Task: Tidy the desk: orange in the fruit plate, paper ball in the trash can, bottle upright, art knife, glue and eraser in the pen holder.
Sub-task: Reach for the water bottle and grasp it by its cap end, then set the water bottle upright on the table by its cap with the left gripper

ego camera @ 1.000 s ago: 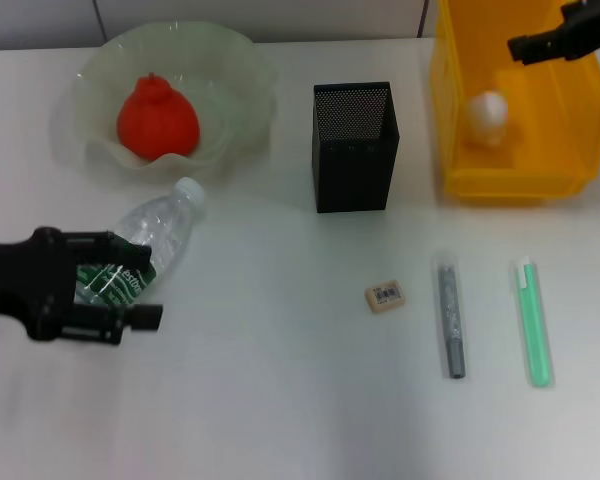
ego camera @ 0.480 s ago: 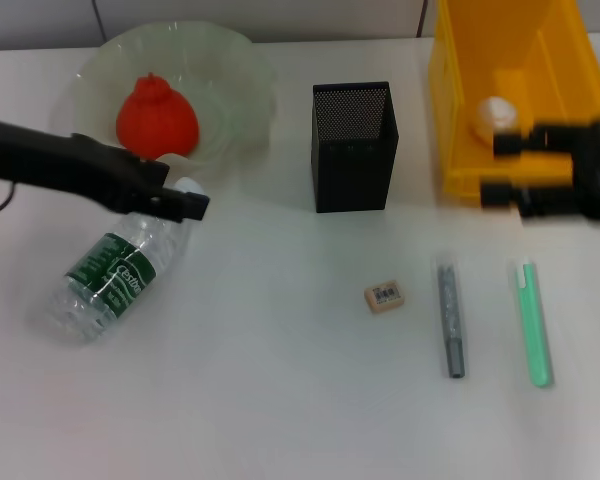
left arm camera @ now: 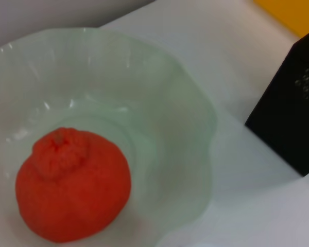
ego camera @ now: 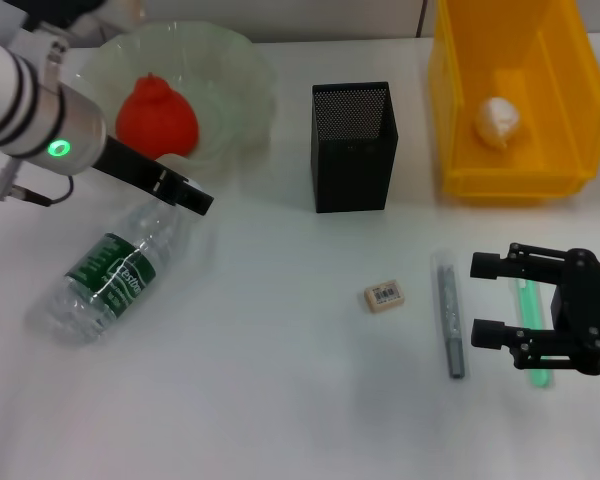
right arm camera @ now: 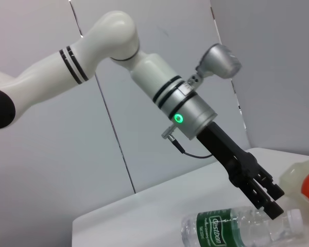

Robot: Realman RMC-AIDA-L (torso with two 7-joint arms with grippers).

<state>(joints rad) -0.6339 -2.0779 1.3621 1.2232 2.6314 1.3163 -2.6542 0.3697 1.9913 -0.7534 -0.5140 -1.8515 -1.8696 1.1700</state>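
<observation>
The bottle (ego camera: 108,272) lies on its side at the left; it also shows in the right wrist view (right arm camera: 237,229). My left gripper (ego camera: 185,196) hangs over its cap end, and the cap is hidden. The orange (ego camera: 157,117) sits in the fruit plate (ego camera: 242,75). The paper ball (ego camera: 497,118) lies in the trash can (ego camera: 450,110). The pen holder (ego camera: 353,146) stands mid-table. The eraser (ego camera: 386,296), the grey art knife (ego camera: 451,318) and the glue (ego camera: 536,378) lie in front. My right gripper (ego camera: 492,300) is open and empty, above the glue and beside the knife.
The left arm (ego camera: 40,110) reaches in from the far left, past the plate's edge. The right wrist view shows that arm (right arm camera: 159,98) against a grey wall. Bare white table lies between the bottle and the eraser.
My right gripper has come from the trash can toward the front, over the glue. My left gripper moved from around the bottle's body to its cap end; the bottle shifted slightly.
</observation>
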